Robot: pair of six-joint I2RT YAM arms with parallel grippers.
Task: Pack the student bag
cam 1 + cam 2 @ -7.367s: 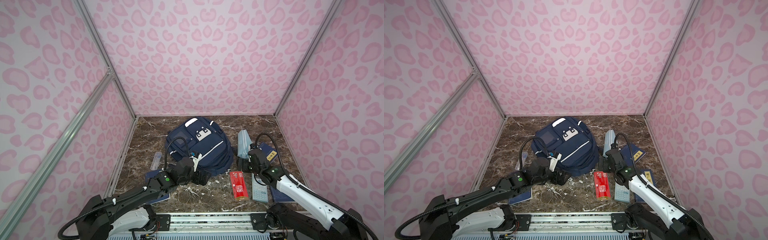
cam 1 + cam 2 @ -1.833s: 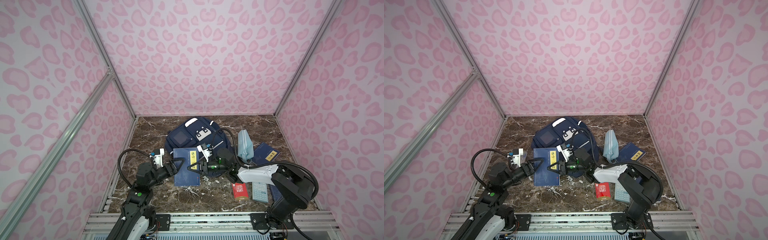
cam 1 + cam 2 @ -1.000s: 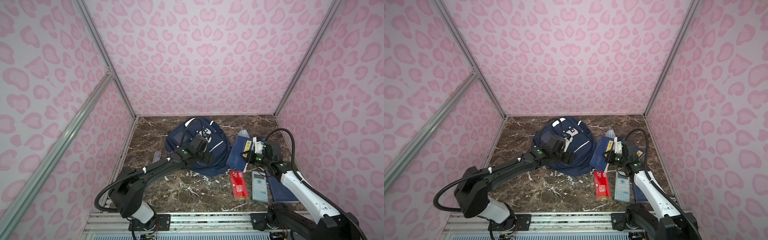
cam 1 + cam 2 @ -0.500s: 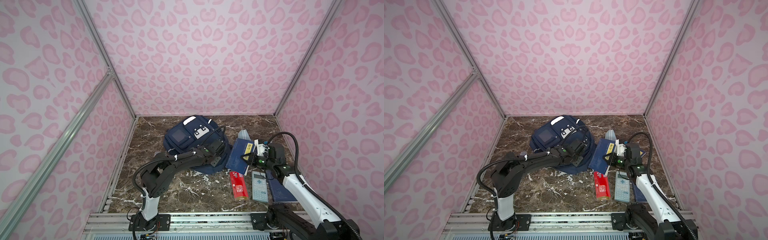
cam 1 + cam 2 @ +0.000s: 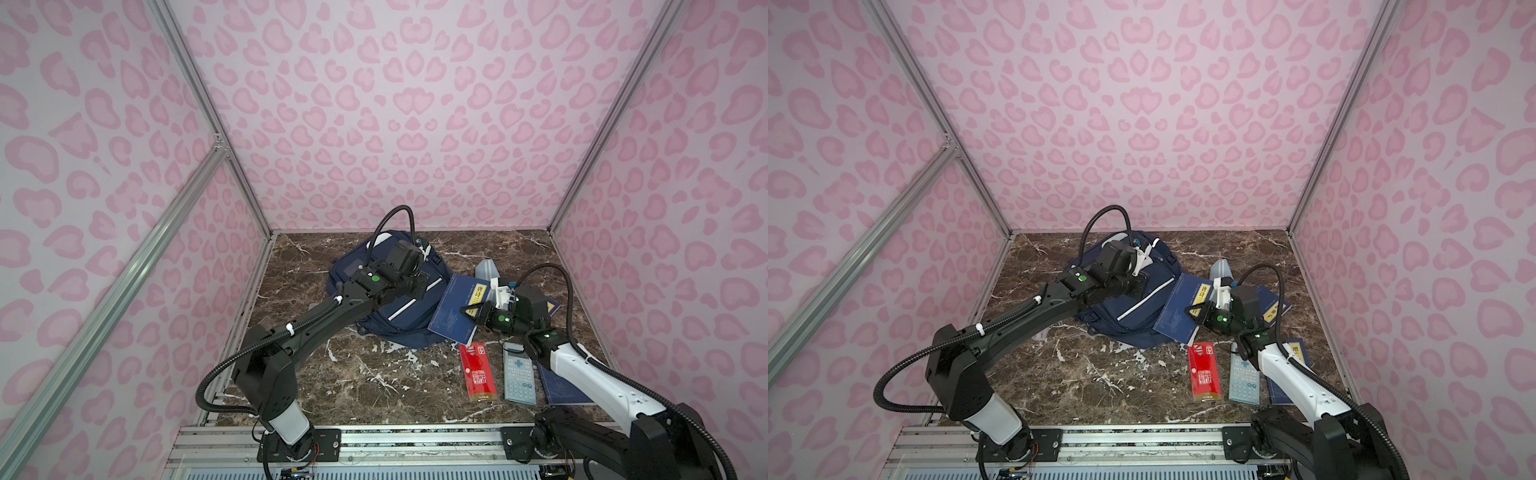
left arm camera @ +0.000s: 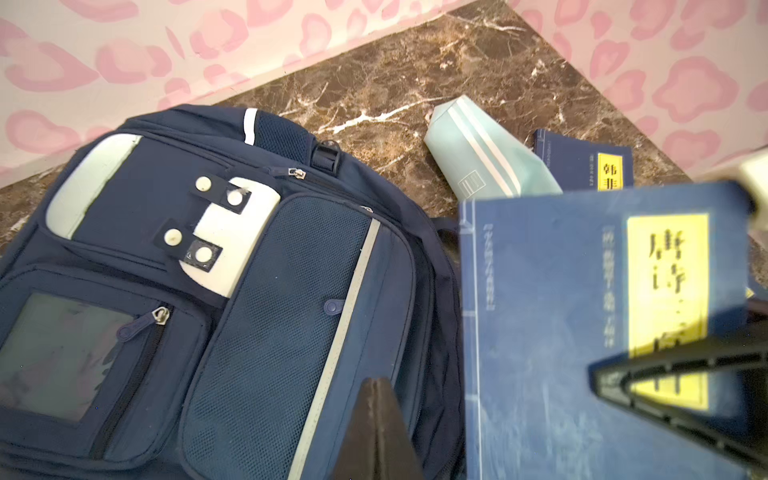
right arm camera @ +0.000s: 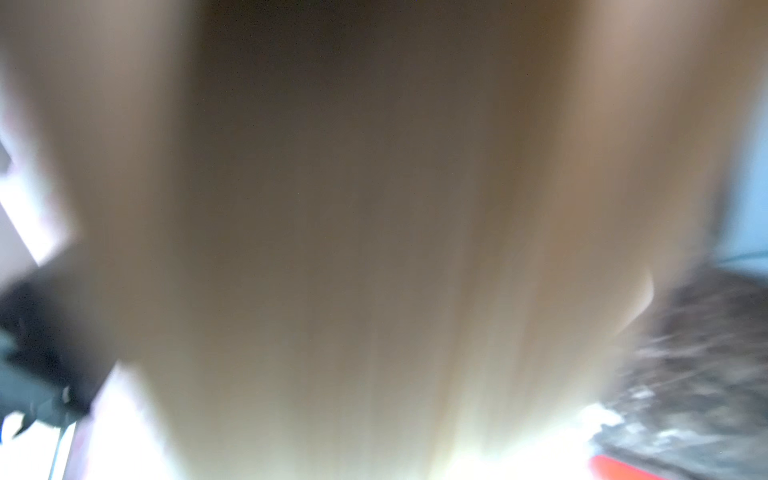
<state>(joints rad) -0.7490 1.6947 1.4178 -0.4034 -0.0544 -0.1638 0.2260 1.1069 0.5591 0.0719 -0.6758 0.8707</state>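
The student bag (image 5: 399, 316) (image 5: 1133, 316) lies flat on the marble floor, navy with white stripes; its front pockets fill the left wrist view (image 6: 291, 291). My left gripper (image 5: 417, 286) (image 5: 1140, 286) (image 6: 376, 386) is over the bag's right side beside a dark gap in its edge, shut, with nothing visible between the tips. My right gripper (image 5: 471, 311) (image 5: 1196, 311) is shut on a navy book with a yellow label (image 5: 455, 309) (image 5: 1177, 311) (image 6: 561, 332). The book is tilted up against the bag's right edge. A blurred tan surface fills the right wrist view.
A light-blue pouch (image 5: 487, 268) (image 6: 486, 158) lies behind the held book, and a second navy book (image 6: 582, 162) beside it. A red packet (image 5: 478, 372), a grey calculator (image 5: 518, 374) and another navy book (image 5: 561, 386) lie at the front right. Pink walls enclose the floor.
My left gripper has gone from open to shut and has moved forward and up over the bag's right side. The right gripper has moved the tilted book left, closer over the bag.
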